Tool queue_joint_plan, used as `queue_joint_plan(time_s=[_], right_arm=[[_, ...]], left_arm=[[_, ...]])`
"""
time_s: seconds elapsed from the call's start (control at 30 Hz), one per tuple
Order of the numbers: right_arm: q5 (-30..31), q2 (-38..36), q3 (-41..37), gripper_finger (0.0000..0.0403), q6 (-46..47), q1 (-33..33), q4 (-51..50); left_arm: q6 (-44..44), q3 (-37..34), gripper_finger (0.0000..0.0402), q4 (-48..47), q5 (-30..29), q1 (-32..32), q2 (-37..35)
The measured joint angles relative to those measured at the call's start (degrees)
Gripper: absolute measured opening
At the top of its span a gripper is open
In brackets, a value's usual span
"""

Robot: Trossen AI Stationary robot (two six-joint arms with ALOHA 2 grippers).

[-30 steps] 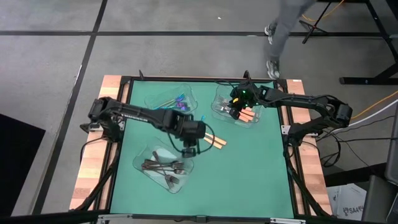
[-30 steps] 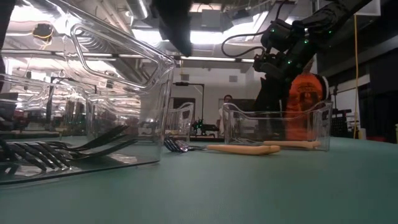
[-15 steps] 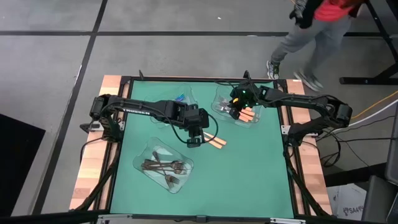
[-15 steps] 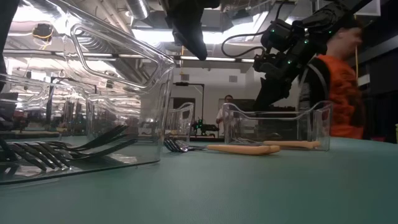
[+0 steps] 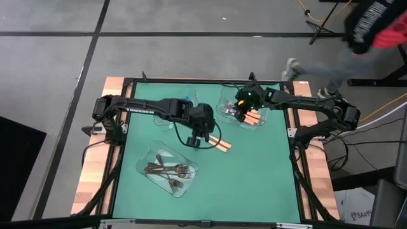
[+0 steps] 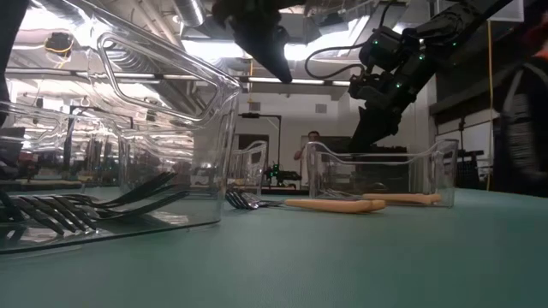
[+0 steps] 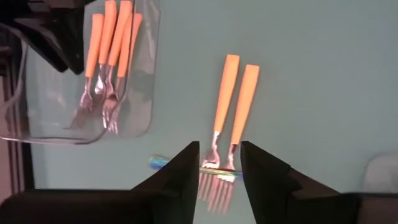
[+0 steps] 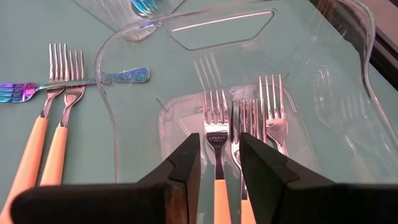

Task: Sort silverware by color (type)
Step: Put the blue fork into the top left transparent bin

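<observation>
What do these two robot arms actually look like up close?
Both are slim, black, jointed arms. The left arm carries white lettering and a looping black cable. The right arm glows with small green lights near its wrist. Each ends in two flat dark fingers.

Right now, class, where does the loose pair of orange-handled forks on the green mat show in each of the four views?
High view: the pair of forks lies near the mat's middle.
Low view: centre-right, flat before the tray.
Left wrist view: picture centre.
Right wrist view: lower left edge.
Shared landmark: the clear tray of orange forks beside them.
</observation>
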Motion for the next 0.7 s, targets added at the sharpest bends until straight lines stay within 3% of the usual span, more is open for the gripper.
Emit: queue_joint_plan(time_s=[0.2, 0.7], right_arm=[[-0.2, 0.0, 0.0, 0.0099, -0.4, 1.2, 0.2], [7.9, -0.2, 4.4, 0.0099, -1.8, 10.1, 0.7]], left_arm=[[1.5, 0.0, 0.0119, 0.4, 0.0, 1.2, 0.0], [2.8, 0.0, 0.0104, 0.4, 0.2, 1.4, 0.7]])
